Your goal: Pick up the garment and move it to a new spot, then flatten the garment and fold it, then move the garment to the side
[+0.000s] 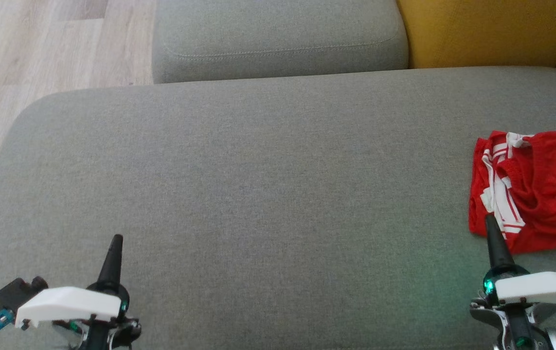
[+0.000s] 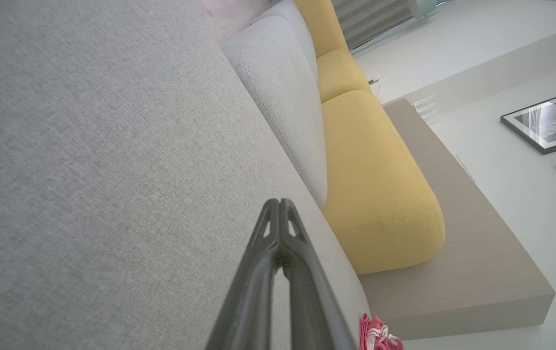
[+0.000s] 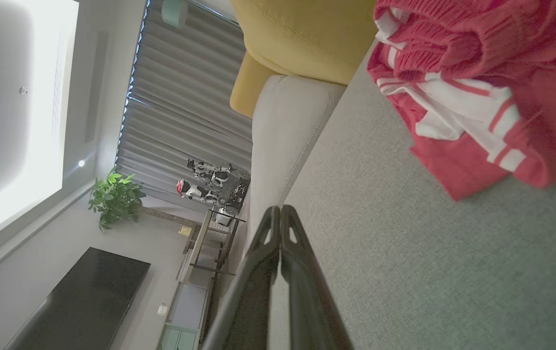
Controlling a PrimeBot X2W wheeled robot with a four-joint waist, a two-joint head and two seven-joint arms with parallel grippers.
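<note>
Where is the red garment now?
In the head view the red garment lies folded in a bundle at the right edge of the grey seat, just beyond the right tool.

- Head view: soft, even daylight on the grey sofa seat; shadows faint, slight grain.
- A green lamp glow tints the fabric beside the right hand.
- Left wrist view: washed out, the pale wall overexposed, edges bent by the wide lens.
- Right wrist view: ceiling light blown out; red garment slightly soft.
</note>
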